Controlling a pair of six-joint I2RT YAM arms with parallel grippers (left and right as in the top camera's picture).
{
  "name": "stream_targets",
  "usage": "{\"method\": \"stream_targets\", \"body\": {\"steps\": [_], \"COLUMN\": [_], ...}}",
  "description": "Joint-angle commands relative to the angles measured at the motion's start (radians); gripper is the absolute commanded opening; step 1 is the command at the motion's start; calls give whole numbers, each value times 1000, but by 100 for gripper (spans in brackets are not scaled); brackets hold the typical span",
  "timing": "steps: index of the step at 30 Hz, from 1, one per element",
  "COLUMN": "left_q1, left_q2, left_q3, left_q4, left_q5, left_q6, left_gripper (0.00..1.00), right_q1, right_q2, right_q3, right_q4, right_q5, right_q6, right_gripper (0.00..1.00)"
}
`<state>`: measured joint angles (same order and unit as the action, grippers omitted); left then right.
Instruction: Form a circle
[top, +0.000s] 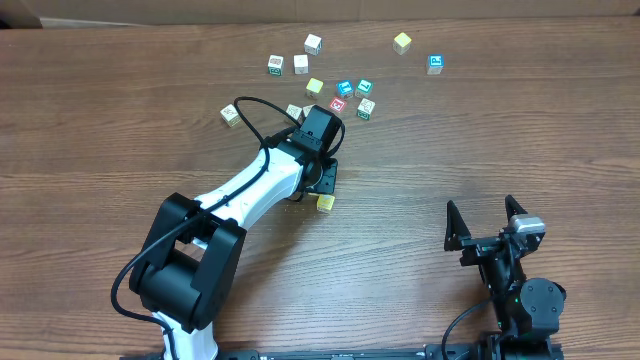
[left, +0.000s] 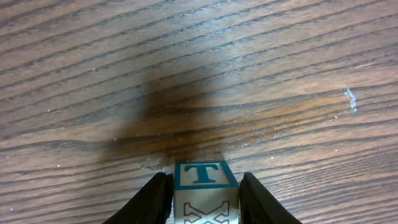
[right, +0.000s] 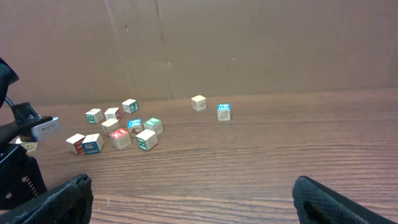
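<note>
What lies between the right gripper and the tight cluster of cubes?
Nothing. In the overhead view, the table between the right gripper and the cluster of cubes is bare wood; the right wrist view agrees.

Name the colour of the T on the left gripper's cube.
Teal blue; cube clearest in left wrist view.

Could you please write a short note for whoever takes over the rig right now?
Left gripper: shut on a T cube, on the near side of the cluster.
Right gripper: open, empty, at the near right.
Cubes: the cluster is loosely bunched at the far middle; stray cubes lie around it.
Done: no closed circle yet.
Left: add the T cube and the strays, then close the ring.
</note>
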<state>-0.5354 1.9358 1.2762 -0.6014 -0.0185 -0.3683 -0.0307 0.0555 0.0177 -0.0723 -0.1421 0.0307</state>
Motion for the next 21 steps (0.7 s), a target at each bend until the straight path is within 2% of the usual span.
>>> {"method": "stream_targets", "body": {"steps": [1, 21], "left_q1": [-3, -2], "left_q2": [14, 14], "left_q3": [9, 9], "left_q4": [0, 14], "left_q5": [9, 11], "left_q6": [48, 119], "left_gripper": [33, 29], "right_q1": [5, 5], "right_q2": [0, 0], "right_q3": [-10, -10], "right_q4": [2, 3], "right_q5": [-2, -2], "right_q6": [6, 6], "right_gripper": [100, 100]}}
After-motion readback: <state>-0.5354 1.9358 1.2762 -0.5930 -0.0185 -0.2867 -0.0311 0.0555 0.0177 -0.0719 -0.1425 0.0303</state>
